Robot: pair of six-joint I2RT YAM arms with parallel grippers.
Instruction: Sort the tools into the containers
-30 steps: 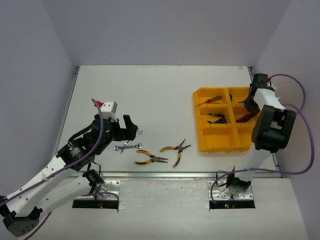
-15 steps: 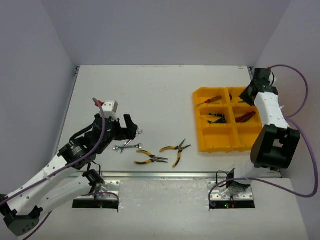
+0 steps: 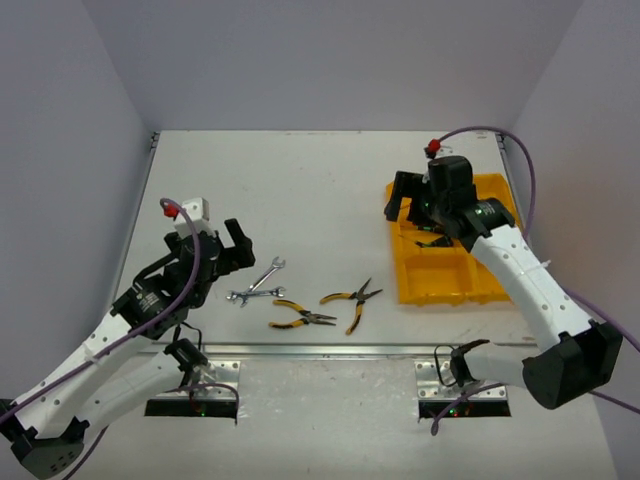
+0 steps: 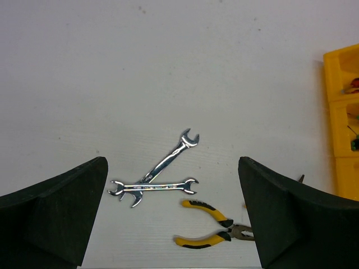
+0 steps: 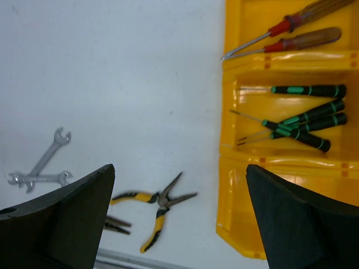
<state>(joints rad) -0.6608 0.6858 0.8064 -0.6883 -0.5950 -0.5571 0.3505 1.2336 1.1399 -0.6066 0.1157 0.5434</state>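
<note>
In the top view the right arm [image 3: 520,270] is covering part of the yellow tray [image 3: 437,280], but its near compartments are showing. From the right wrist the tray is running off the frame at top and right. Red-handled screwdrivers [image 5: 291,31] are lying in one compartment and green-handled screwdrivers [image 5: 305,117] in the next. One pair of yellow-handled pliers [image 5: 159,204] is lying in full sight, while the second pair [image 5: 116,225] is mostly hiding behind a finger [image 5: 61,218]. The right gripper [image 5: 179,168] is hanging spread wide, holding nothing, just beside the tray's left rim. The left gripper [image 4: 171,163] is likewise gaping and empty above two crossed, touching wrenches [image 4: 157,184]. Both pliers are lying near the near edge of the desk [image 3: 300,180]; open desk is stretching between the wrenches and the tray, well apart.
</note>
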